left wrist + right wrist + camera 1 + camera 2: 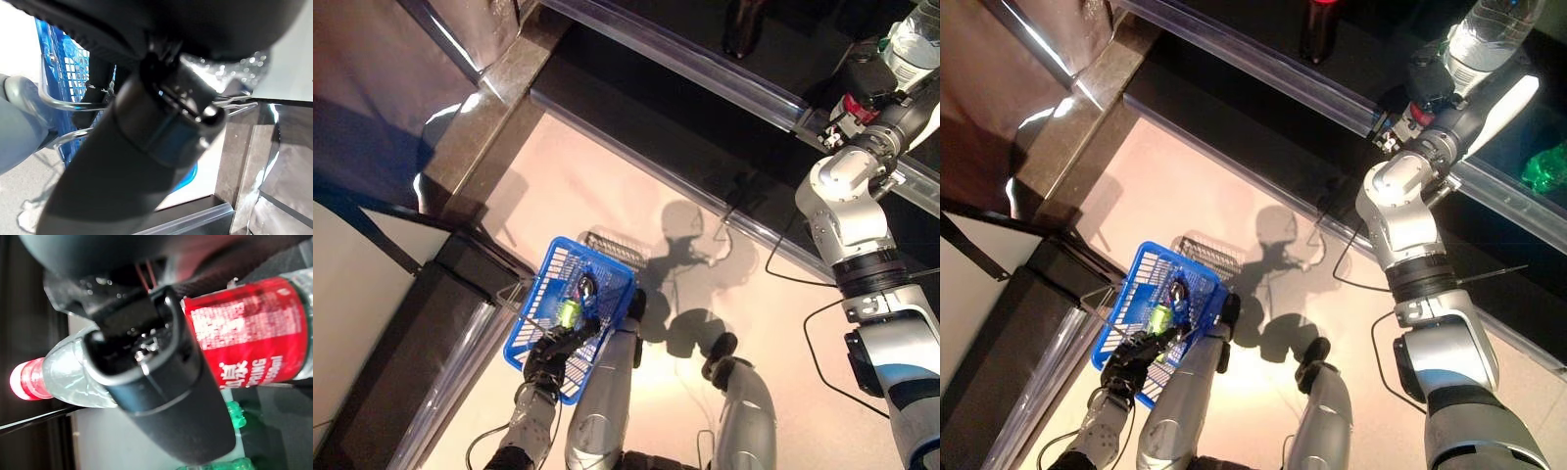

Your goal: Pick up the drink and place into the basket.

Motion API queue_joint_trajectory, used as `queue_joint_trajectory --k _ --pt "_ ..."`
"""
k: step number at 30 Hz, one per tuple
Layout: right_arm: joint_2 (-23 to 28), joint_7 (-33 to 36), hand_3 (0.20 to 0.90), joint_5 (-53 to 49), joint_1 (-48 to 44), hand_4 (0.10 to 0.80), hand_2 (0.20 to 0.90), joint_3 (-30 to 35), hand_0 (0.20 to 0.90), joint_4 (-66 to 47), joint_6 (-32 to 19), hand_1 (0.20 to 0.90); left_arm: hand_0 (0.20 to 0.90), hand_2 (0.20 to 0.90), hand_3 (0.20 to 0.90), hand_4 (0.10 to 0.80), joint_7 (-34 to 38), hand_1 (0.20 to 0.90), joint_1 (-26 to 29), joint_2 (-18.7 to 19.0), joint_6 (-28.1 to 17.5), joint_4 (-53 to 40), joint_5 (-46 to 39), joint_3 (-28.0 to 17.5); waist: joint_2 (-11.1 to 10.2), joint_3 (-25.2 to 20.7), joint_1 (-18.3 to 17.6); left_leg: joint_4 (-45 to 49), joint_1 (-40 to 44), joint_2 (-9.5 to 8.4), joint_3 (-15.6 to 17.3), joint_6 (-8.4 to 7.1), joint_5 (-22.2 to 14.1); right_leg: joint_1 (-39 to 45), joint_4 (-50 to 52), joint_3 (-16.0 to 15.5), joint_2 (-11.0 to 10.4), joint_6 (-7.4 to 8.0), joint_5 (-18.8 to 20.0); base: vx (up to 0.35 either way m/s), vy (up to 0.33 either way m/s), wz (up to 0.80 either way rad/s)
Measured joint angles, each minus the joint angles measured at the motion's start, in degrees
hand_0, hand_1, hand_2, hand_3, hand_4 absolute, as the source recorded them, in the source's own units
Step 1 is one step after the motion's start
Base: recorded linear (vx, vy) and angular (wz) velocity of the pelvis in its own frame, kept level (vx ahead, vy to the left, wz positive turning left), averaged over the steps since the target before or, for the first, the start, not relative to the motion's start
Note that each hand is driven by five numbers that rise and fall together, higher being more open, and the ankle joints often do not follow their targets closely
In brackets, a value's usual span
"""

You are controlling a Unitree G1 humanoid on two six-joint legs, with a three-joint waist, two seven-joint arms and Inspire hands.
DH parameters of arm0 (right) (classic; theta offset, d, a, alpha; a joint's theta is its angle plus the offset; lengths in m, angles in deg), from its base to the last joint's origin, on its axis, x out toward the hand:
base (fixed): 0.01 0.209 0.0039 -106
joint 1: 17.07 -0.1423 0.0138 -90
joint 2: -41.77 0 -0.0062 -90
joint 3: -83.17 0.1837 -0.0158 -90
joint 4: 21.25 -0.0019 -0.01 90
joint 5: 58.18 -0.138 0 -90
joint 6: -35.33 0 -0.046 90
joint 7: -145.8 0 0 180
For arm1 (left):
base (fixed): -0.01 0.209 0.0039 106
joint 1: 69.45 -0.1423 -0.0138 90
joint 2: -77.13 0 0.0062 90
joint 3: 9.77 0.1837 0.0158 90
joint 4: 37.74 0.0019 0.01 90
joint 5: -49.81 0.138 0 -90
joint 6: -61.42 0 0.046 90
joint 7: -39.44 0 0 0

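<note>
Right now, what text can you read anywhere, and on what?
On the bottle in the right hand: white print on its red label, partly hidden by the thumb, with "SPRING" readable.
On the basket: no text visible.

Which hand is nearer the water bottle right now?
Right. The right hand is curled around the water bottle, up at the shelf. The left hand is far below, holding the blue basket by its handle.

Shop, blue shopping basket [543, 311], bottled drinks on dark shelves [1332, 59]
</note>
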Motion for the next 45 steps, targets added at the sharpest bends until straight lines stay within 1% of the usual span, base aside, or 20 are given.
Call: queue_joint_trajectory --k 3,7,12,14,15,17,18,20,23,25,26,29,31,33,34,37,39,42,43,45 --pt "-0.21 -3.88 0.200 0.72 5.78 0.100 0.300 0.85 0.300 -8.69 0.88 0.300 0.300 0.300 0.200 0.100 -0.80 0.300 -1.32 -0.02 -0.02 -0.49 -0.36 -0.60 -0.04 0.02 -0.24 -0.72 2.06 0.12 0.28 -0.06 0.06 1.51 -0.02 0.11 0.04 -0.12 -0.44 -0.020 0.002 -0.02" --pt "-1.42 -10.26 0.200 2.50 12.01 0.100 0.300 0.84 0.300 -16.58 1.44 0.300 0.300 0.300 0.200 0.100 -1.61 0.300 -4.69 0.27 -0.08 -6.42 -0.36 -1.12 -0.22 0.06 -1.54 -2.18 5.25 0.26 0.50 -0.21 0.06 4.30 -0.45 0.07 0.18 -0.14 -1.04 0.002 0.003 -0.01" --pt "-5.59 -18.72 0.200 2.42 19.32 0.100 0.300 0.94 0.300 -21.53 1.41 0.300 0.300 0.300 0.200 0.100 -1.88 0.300 -6.22 0.70 -0.37 -10.67 -0.36 -1.12 -0.38 0.05 -2.68 -3.13 8.70 0.90 0.58 -0.71 -0.30 7.64 -1.40 0.01 0.94 -0.30 -1.37 0.005 -0.002 -0.03" --pt "-6.04 -19.59 0.200 2.40 20.29 0.100 0.300 0.93 0.300 -22.23 1.42 0.300 0.300 0.300 0.200 0.100 -1.88 0.300 -6.26 0.78 -0.37 -11.16 -0.36 -1.12 -0.41 0.04 -2.68 -3.36 9.02 0.95 0.57 -0.73 -0.29 7.88 -1.48 -0.01 1.03 -0.35 -1.42 0.000 0.000 0.00" --pt "-6.47 -22.62 0.200 2.18 22.34 0.100 0.300 -0.03 0.300 -23.71 1.44 0.300 0.300 0.300 0.200 0.100 -2.32 0.300 -7.01 1.02 -0.47 -12.44 -0.34 -1.12 -0.46 0.05 -2.66 -3.66 9.56 1.28 0.57 -0.84 -0.28 8.32 -1.74 -0.08 1.40 -0.50 -1.53 0.000 0.000 0.00" --pt "-7.56 -24.80 0.200 0.64 24.43 0.100 0.300 -0.91 0.300 -25.86 1.80 0.300 0.300 0.300 0.200 0.100 -2.43 0.300 -7.79 1.16 -0.45 -14.55 -0.33 -1.11 -0.55 0.04 -2.49 -4.09 10.23 1.50 0.44 -0.98 -0.31 9.02 -1.85 -0.24 1.68 -0.61 -1.79 0.016 -0.010 0.00" --pt "-8.12 -26.20 0.200 -0.64 25.64 0.100 0.300 -2.04 0.300 -27.23 1.84 0.300 0.300 0.300 0.200 0.100 -2.44 0.300 -8.85 1.38 -0.46 -16.09 -0.15 -1.08 -0.96 0.03 -2.49 -4.59 10.81 1.52 0.43 -1.09 -0.22 9.32 -1.90 -0.25 1.70 -0.69 -1.99 0.000 0.000 0.00" --pt "-8.23 -29.35 0.200 -1.64 26.47 0.100 0.300 -4.87 0.300 -28.45 1.91 0.300 0.300 0.300 0.200 0.100 -2.45 0.300 -9.51 1.50 -0.46 -18.53 0.01 -1.00 -1.06 0.00 -2.36 -4.60 11.09 1.73 0.36 -1.11 -0.16 9.64 -1.89 -0.39 1.90 -0.78 -2.25 0.000 0.000 0.00" --pt "-9.03 -33.47 0.200 -2.67 26.90 0.100 0.300 -9.84 0.300 -30.21 2.01 0.300 0.300 0.300 0.200 0.100 -2.57 0.300 -9.25 3.77 -0.40 -23.10 2.75 0.77 -1.18 0.00 -2.05 -5.49 11.37 1.90 -0.77 -1.88 0.33 10.31 -2.05 -1.62 2.18 -0.95 -2.59 0.001 -0.037 0.13" --pt "-9.51 -33.82 0.200 -2.81 27.24 0.100 0.300 -12.19 0.300 -30.20 2.10 0.300 0.300 0.300 0.200 0.100 -2.67 0.300 -8.96 4.58 -0.39 -24.94 3.67 1.45 -1.42 -0.01 -1.21 -5.89 12.32 1.97 -1.33 -2.13 0.39 11.49 -2.09 -2.24 2.21 -0.84 -3.09 0.000 -0.038 0.17" --pt "-9.65 -34.42 0.200 -2.95 27.25 0.100 0.300 -13.61 0.300 -30.23 2.17 0.300 0.300 0.300 0.200 0.100 -2.72 0.300 -8.92 4.85 -0.39 -26.18 4.07 1.65 -1.49 0.00 -0.47 -6.24 12.94 1.98 -1.65 -2.23 0.37 12.22 -2.08 -2.67 2.23 -1.13 -3.52 0.002 -0.048 0.21" --pt "-10.22 -35.35 0.200 -3.04 27.23 0.100 0.300 -15.91 0.300 -30.23 2.32 0.300 0.300 0.300 0.200 0.100 -2.75 0.300 -8.55 6.24 -0.38 -29.15 6.51 2.60 -1.50 -0.01 1.17 -6.61 13.61 1.96 -3.25 -2.64 0.37 13.89 -2.25 -4.52 2.26 -1.22 -4.35 0.006 -0.035 0.26" --pt "-11.57 -35.49 0.200 -3.16 27.21 0.100 0.300 -16.04 0.300 -30.22 2.62 0.300 0.300 0.300 0.200 0.100 -3.02 0.300 -8.50 8.04 -0.30 -30.28 7.76 4.16 -1.53 -0.02 2.12 -6.67 13.83 1.89 -4.35 -2.85 0.27 14.97 -2.54 -5.64 2.25 -1.25 -4.78 -0.002 -0.031 0.25" --pt "-11.82 -35.34 0.200 -3.27 26.86 0.100 0.300 -16.12 0.300 -30.22 2.62 0.300 0.300 0.300 0.200 0.100 -3.26 0.300 -8.55 8.88 -0.23 -31.00 8.74 4.95 -1.52 -0.02 2.83 -6.79 13.93 1.83 -4.91 -2.98 0.29 15.56 -2.89 -6.40 2.25 -1.20 -4.92 0.003 -0.029 0.19" --pt "-11.78 -34.73 0.200 -3.86 26.55 0.100 0.300 -16.28 0.300 -30.21 2.62 0.300 0.300 0.300 0.200 0.100 -4.39 0.300 -8.39 9.83 -0.01 -31.22 8.74 5.58 -1.54 -0.03 3.52 -6.91 14.01 1.70 -5.45 -3.34 0.47 16.05 -3.02 -6.86 2.25 -1.13 -5.06 0.007 -0.021 0.16" --pt "-11.86 -33.26 0.200 -4.52 26.31 0.100 0.300 -16.92 0.300 -29.92 2.66 0.300 0.300 0.300 0.200 0.100 -5.28 0.300 -8.45 10.51 0.44 -31.55 8.74 5.85 -1.56 -0.04 4.49 -7.72 15.01 1.61 -5.92 -3.55 0.62 17.11 -3.39 -7.19 2.28 -0.86 -5.21 0.003 -0.024 0.13" --pt "-12.15 -32.23 0.200 -5.27 26.27 0.100 0.300 -17.37 0.300 -29.70 2.66 0.300 0.300 0.300 0.200 0.100 -5.43 0.300 -8.28 10.87 0.45 -31.70 8.73 5.85 -1.56 -0.04 4.58 -7.87 15.20 1.52 -6.97 -3.72 0.73 18.06 -3.83 -8.29 2.35 -0.77 -5.31 0.007 -0.019 0.17" --pt "-12.47 -31.01 0.200 -5.52 26.27 0.100 0.300 -17.61 0.300 -28.63 2.97 0.300 0.300 0.300 0.200 0.100 -5.93 0.300 -7.98 11.43 0.48 -31.90 8.73 5.85 -1.64 -0.08 5.21 -8.42 15.75 1.52 -7.38 -3.82 0.80 18.67 -3.98 -8.47 2.36 -0.79 -5.52 -0.001 -0.019 0.14" --pt "-13.14 -30.42 0.200 -6.49 25.77 0.100 0.300 -18.01 0.300 -26.56 3.11 0.300 0.300 0.300 0.200 0.100 -6.28 0.300 -7.96 12.82 1.20 -33.47 8.55 5.85 -1.67 -0.09 5.79 -8.56 15.81 1.51 -7.72 -3.91 0.86 18.96 -4.02 -8.89 2.38 -0.77 -5.74 -0.008 -0.025 0.09" --pt "-14.15 -30.19 0.200 -6.51 25.47 0.100 0.300 -18.30 0.300 -23.36 3.29 0.300 0.300 0.300 0.200 0.100 -6.93 0.300 -7.94 13.87 1.66 -35.23 8.52 5.90 -1.67 -0.09 6.28 -8.65 15.81 1.48 -8.17 -3.98 0.90 19.41 -4.26 -9.80 2.42 -0.75 -5.82 -0.005 -0.037 0.15"
